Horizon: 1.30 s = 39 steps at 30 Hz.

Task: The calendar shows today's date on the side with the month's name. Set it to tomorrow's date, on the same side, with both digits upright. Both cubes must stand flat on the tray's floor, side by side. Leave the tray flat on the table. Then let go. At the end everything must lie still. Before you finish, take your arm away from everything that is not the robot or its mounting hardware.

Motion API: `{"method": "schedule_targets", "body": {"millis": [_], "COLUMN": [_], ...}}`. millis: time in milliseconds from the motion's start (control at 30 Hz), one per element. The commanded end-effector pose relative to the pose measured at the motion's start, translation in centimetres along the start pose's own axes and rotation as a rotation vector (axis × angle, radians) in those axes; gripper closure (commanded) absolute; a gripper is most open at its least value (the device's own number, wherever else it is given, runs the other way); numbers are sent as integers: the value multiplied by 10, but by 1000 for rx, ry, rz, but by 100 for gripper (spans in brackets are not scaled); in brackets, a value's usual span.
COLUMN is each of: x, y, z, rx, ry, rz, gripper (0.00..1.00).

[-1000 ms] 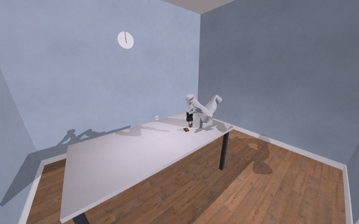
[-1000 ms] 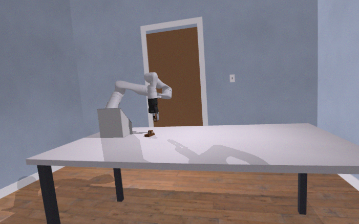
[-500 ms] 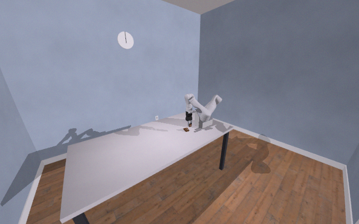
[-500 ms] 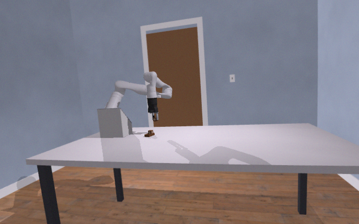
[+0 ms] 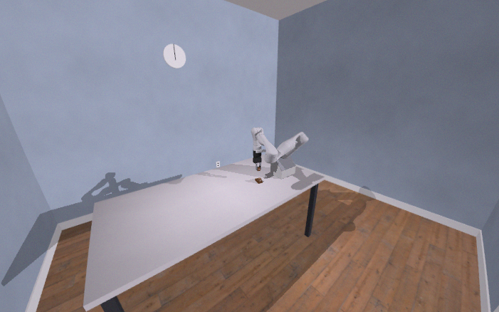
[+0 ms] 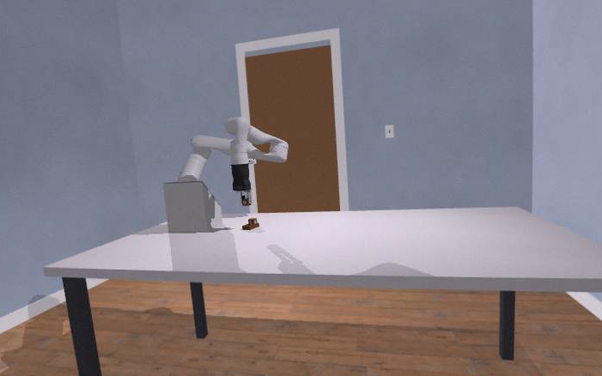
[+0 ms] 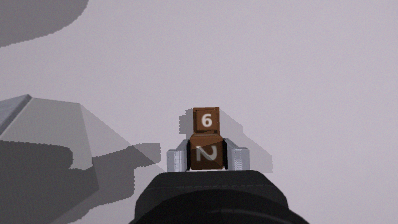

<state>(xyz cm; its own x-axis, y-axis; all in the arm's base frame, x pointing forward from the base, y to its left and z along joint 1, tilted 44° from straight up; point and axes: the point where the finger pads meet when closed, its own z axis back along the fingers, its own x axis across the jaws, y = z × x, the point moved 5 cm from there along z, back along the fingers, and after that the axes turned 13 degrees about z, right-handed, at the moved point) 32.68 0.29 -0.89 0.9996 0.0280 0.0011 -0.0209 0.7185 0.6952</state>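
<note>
The white table (image 6: 386, 242) filled most of the blue-walled room, with a brown door (image 6: 294, 130) behind it, a wall clock (image 5: 174, 55) and wood flooring (image 5: 379, 263) below. The arm's grey pedestal (image 6: 188, 208) sat near the table's far corner on the door side. Just beside it on the table lay the wooden tray (image 6: 250, 226), flat, with one cube in it; in the wrist view that cube (image 7: 206, 120) showed a 6 on top. The month side was too small to read in any view.

The gripper (image 6: 245, 199) hung above the tray, well clear of the table, fingers clamped on the second cube (image 7: 205, 155), whose camera-facing side read 2.

Judgement on the step in hand: the held cube was being carried back toward the free slot next to the 6 cube. To do it well, line the cube up square with the tray's walls before descending, and check which digit will face the month side and that it will stand upright. Lower slowly until it sits flat on the tray floor, avoid nudging the 6 cube, then open.
</note>
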Motion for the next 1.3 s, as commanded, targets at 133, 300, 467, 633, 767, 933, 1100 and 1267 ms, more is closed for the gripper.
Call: {"method": "schedule_targets", "body": {"millis": [133, 300, 467, 633, 767, 933, 1100, 1267], "x": [-1, -1, -1, 0, 0, 1, 1, 1], "y": [-3, -3, -3, -4, -4, -4, -5, -5], "z": [2, 1, -5, -18, -24, -41, -55, -62], "rx": [-1, -1, -4, -4, -4, -4, -4, -4], "ry": [-5, -5, -5, -5, -5, -5, -5, -5], "rz": [-9, -9, -9, -9, -9, -9, -9, -9], "gripper": [43, 43, 43, 43, 43, 43, 43, 43]}}
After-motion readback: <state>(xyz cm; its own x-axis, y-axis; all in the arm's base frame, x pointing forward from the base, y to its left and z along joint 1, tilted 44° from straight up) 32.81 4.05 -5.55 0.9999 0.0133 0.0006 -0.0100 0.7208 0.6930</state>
